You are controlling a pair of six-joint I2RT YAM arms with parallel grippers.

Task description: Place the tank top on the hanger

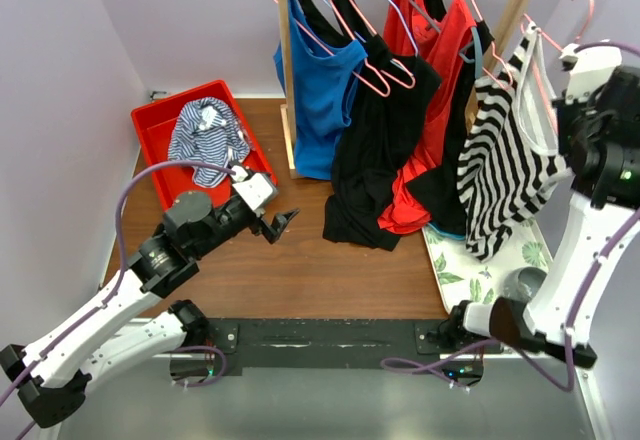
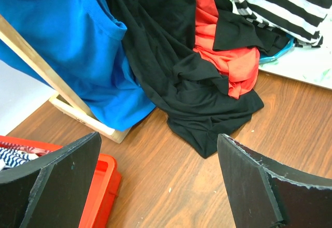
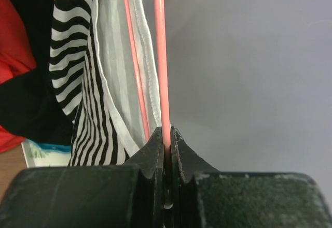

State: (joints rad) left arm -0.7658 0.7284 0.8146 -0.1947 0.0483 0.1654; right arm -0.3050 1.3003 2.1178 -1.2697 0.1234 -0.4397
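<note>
Clamping one hanger (image 3: pixel 161 57) (one tank top (image 3: pixel 78 83) hung): right hand (image 3: pixel 166 132)

Arms: two, lower left (image 1: pixel 110 305) and right edge (image 1: pixel 585 250)
Hands: two, left hand (image 2: pixel 161 181) and right hand (image 3: pixel 167 137)
Wooden posts: two (image 1: pixel 283 50) (image 1: pixel 515 10)
Red bin (image 1: pixel 150 125): one, upper left
Thin-striped garment (image 1: pixel 205 130): one
Blue top (image 1: pixel 320 90): one
Striped tank top (image 1: pixel 505 160): one
Black tops (image 1: pixel 375 160), red tops (image 1: pixel 445 70): overlapping, number unclear
Pink hangers (image 3: pixel 160 57): several, tangled, number unclear
Leaf-print mat (image 1: pixel 470 270): one, on the surface

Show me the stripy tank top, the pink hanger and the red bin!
tank top (image 1: pixel 500 165): top view, middle of its striped front.
hanger (image 3: pixel 160 57): right wrist view, its straight pink wire.
red bin (image 1: pixel 150 140): top view, its bare left side.
</note>
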